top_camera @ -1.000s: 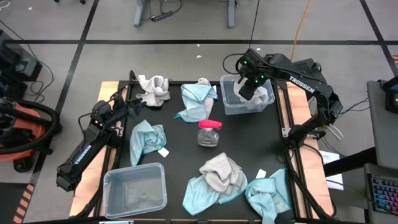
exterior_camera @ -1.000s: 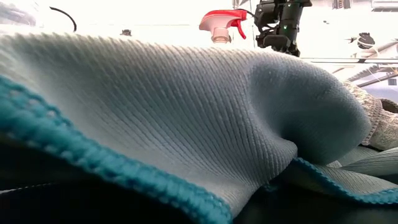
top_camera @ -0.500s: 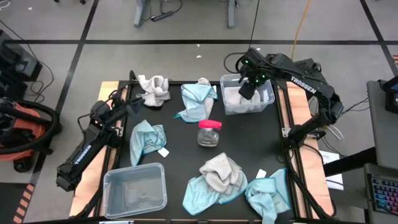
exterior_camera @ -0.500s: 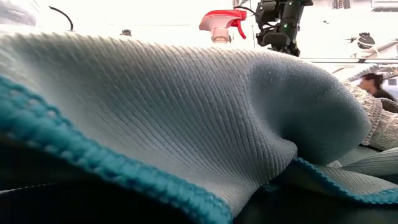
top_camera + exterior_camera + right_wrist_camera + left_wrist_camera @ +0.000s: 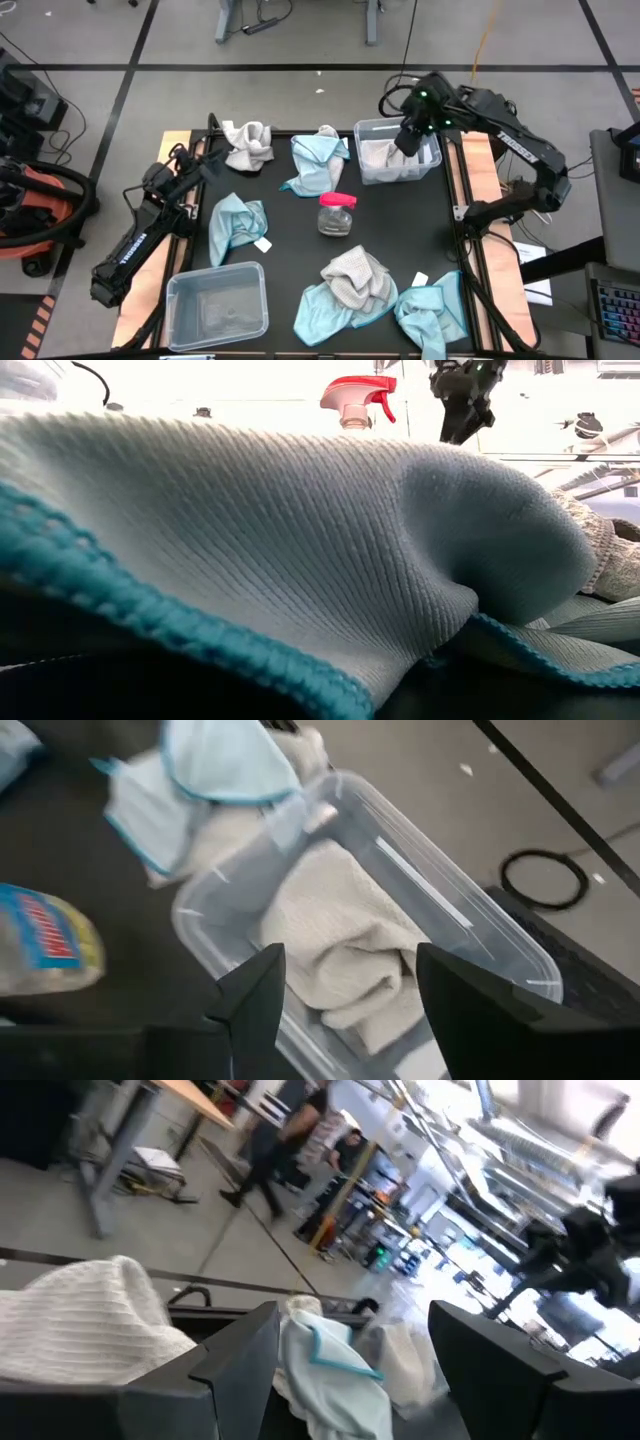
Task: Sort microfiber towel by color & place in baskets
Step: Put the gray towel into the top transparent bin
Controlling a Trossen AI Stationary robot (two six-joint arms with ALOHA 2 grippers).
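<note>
Microfiber towels (image 5: 238,226) lie crumpled across the frame's middle, soft and light; pinch a raised fold. Right gripper (image 5: 408,139), fingers apart and empty, hovers over the upper-right basket (image 5: 432,165) holding a cream towel (image 5: 345,945).

The black table (image 5: 400,230) keeps one open lane right of centre in the high view, from below the upper-right basket (image 5: 368,170) down to the lower-right blue towel (image 5: 430,312).

The jar (image 5: 336,214) blocks the centre. Left of it a blue towel (image 5: 237,225) crowds the lane beside the left arm (image 5: 150,225). Along the top edge, the white towel (image 5: 247,144) and another blue towel (image 5: 318,160) leave only narrow gaps.

The right gripper (image 5: 408,138) (fingers spread) hangs over the upper-right basket, covering its right half.

Bottom centre, a grey-and-blue towel heap (image 5: 348,290) fills the space; the lower-left basket (image 5: 180,290) stands unobstructed from above.
</note>
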